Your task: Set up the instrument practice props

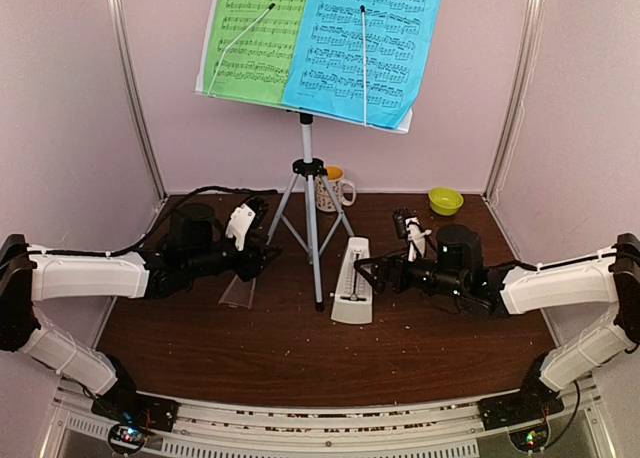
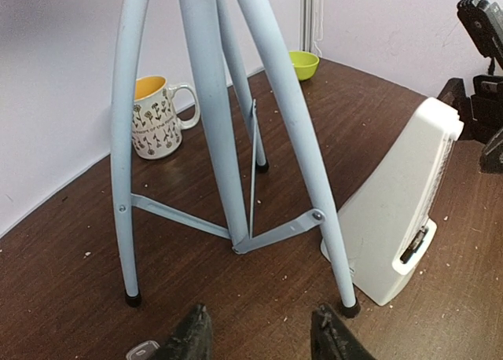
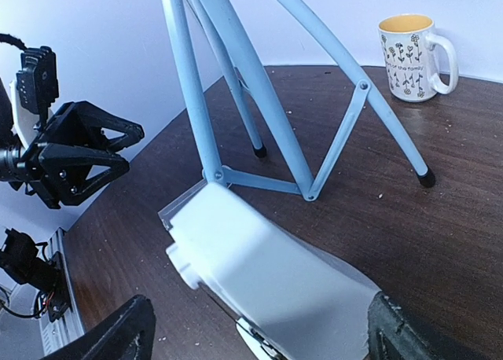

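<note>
Both fingers [image 3: 130, 332] of my right pincer [image 3: 261, 317] stand wide apart around the white pyramid metronome [image 3: 259, 258], which seems placed; next I must retreat without knocking it.

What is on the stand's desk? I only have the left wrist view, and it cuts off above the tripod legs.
Observer: A green sheet on the left and a blue sheet on the right, side by side.
Operator: Is the right claw gripping the metronome?
Observer: No. The right claw is open wide, with one finger on each side of the metronome.
Operator: Where is the clear cover?
Observer: The clear cover is off the metronome. It lies on the table, left of the tripod.
</note>
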You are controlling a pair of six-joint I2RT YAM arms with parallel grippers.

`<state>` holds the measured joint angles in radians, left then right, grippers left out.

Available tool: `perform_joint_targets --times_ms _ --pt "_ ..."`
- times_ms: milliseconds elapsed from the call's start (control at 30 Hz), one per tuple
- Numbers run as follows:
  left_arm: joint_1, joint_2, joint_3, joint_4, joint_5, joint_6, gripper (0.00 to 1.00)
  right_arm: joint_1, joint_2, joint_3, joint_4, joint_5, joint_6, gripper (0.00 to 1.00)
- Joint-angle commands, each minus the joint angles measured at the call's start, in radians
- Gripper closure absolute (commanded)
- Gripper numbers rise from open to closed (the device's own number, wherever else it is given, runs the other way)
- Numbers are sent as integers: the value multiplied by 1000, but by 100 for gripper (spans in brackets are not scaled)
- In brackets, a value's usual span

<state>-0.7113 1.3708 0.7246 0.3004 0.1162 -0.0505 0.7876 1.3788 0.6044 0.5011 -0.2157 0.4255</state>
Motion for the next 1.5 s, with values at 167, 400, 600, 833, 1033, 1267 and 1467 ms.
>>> perform_joint_targets --times_ms 167,400,600,833,1033,1267,1467 --pt "-8 8 5 63 15 2 56 21 49 71 -47 123 -19 13" --pt "-8 10 4 62 14 4 56 21 46 63 -66 175 -13 36" --pt "-8 10 4 62 19 4 56 21 28 53 -70 173 -13 46" --pt "-10 13 4 65 24 4 56 21 4 29 -66 163 -14 61" --pt "-10 13 5 67 26 4 56 21 9 28 -49 158 -14 65" --pt "-10 11 3 65 25 5 56 22 -10 17 -55 147 -20 71" --pt "-11 13 2 73 21 4 56 21 -47 -2 -75 148 -22 53"
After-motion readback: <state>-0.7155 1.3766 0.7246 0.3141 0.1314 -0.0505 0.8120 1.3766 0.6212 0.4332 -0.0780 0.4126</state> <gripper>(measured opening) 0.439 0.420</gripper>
